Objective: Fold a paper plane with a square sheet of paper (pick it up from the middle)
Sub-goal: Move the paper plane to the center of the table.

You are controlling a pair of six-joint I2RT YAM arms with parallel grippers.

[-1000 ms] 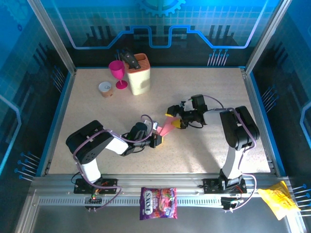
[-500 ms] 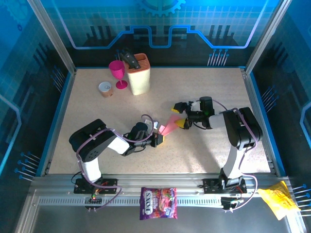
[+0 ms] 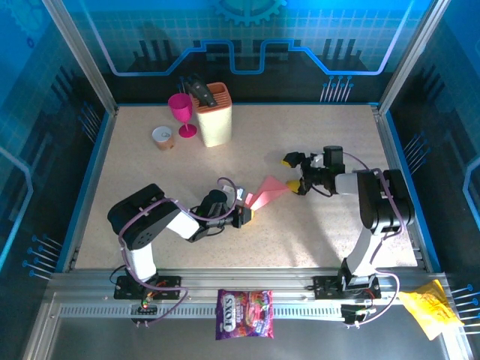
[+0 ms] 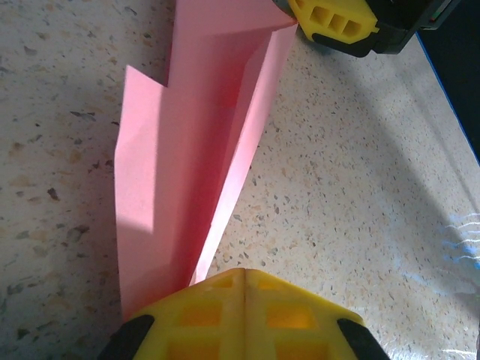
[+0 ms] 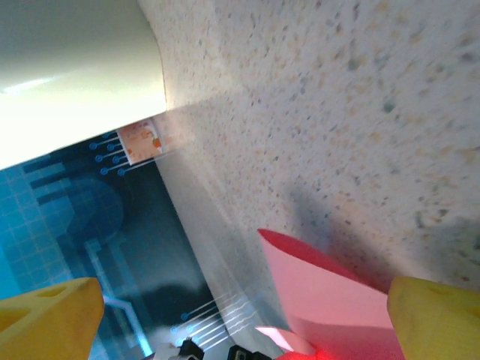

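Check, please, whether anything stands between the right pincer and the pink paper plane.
Nothing visible does. The right pincer is open right at the wide end of the paper plane, with no object in the gap. The left pincer is shut on the narrow end, on the opposite side.

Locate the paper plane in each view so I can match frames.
Top external: paper plane mid-table, between the two arms' grippers.
Left wrist: paper plane centre-left, from the left gripper pinching its tip up to the top edge.
Right wrist: paper plane bottom centre-right, one end showing.
Shared landmark: a yellow finger of the right gripper beside the plane's wide end.
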